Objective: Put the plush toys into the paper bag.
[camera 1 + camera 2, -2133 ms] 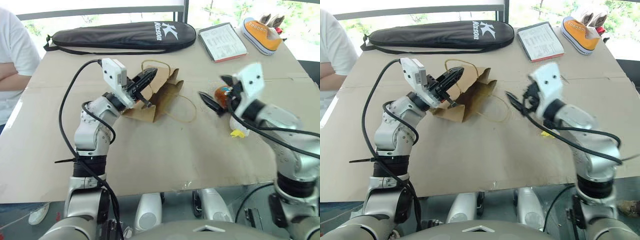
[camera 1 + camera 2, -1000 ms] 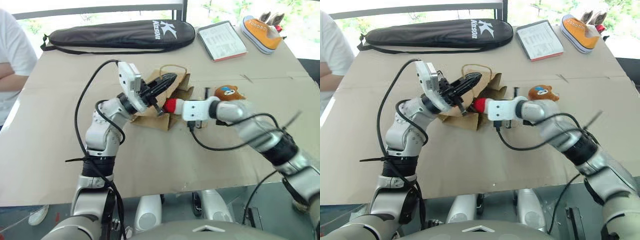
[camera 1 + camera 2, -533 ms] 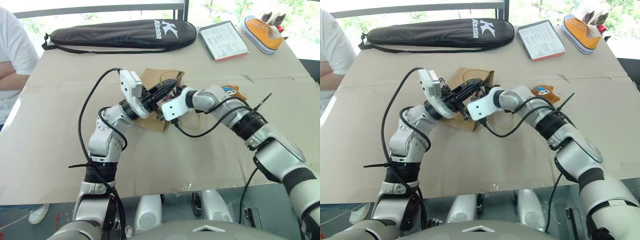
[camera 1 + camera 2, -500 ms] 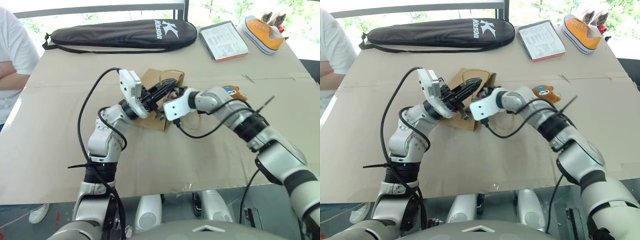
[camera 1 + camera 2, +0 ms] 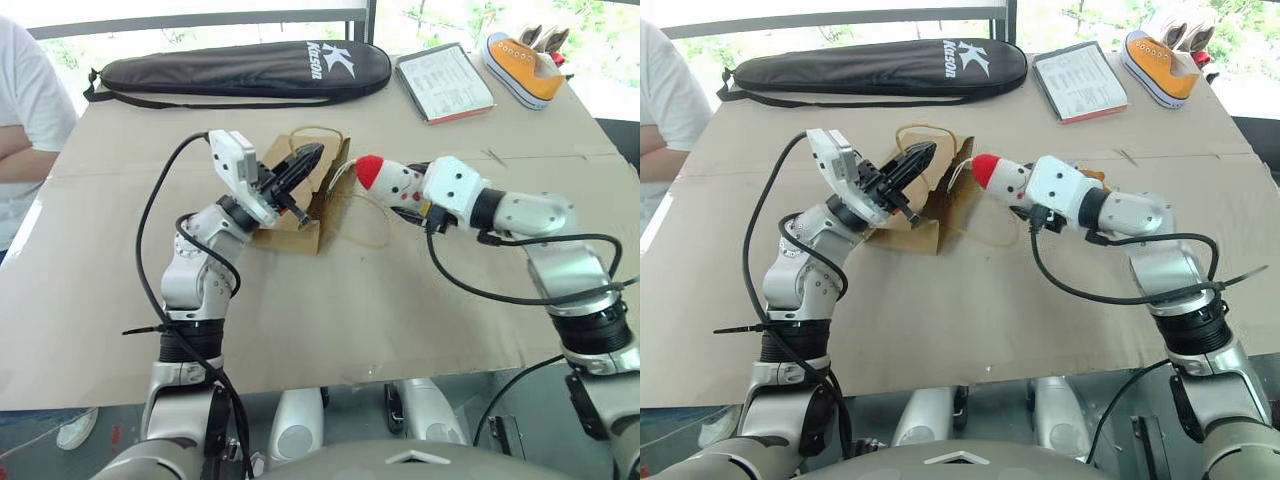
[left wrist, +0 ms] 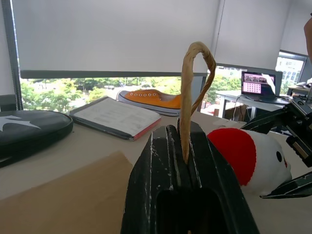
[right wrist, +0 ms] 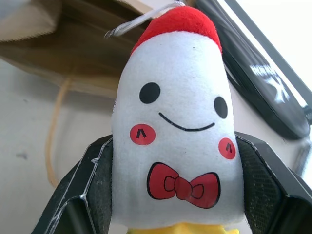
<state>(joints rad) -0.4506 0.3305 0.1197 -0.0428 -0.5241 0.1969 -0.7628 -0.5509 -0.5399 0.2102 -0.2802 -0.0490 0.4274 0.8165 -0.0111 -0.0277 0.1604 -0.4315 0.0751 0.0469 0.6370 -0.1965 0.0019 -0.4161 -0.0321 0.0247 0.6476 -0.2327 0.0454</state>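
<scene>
We note the small brown kraft paper bag [image 5: 300,205] lying on its side near the middle of the cardboard-covered table [image 5: 330,310], its mouth turned toward the robot's right. The left end effector [image 5: 305,158] is pressed together on one twisted paper loop handle [image 6: 191,92], which rises between the two black fingers [image 6: 156,165] in the left wrist view; the second loop handle [image 5: 368,225] trails flat on the table beside the bag's mouth. The right end effector [image 7: 173,161] holds the white plush chicken with the red comb, red bow tie and yellow base [image 5: 388,180], one finger on each side of its body, jaws spread as wide as the toy. The chicken hangs in the air just beside the bag's mouth, comb end toward the bag, outside the bag. A sliver of the brown-orange plush bear head [image 5: 1096,176] peeks from behind the right wrist, on the table. Along the far edge we record a long black zipped racket case [image 5: 240,68], a flat notebook with a printed page [image 5: 445,82] and an orange-and-white sneaker [image 5: 522,66]. A person in a white shirt [image 5: 28,130], arms folded, stands at the table's left side.
</scene>
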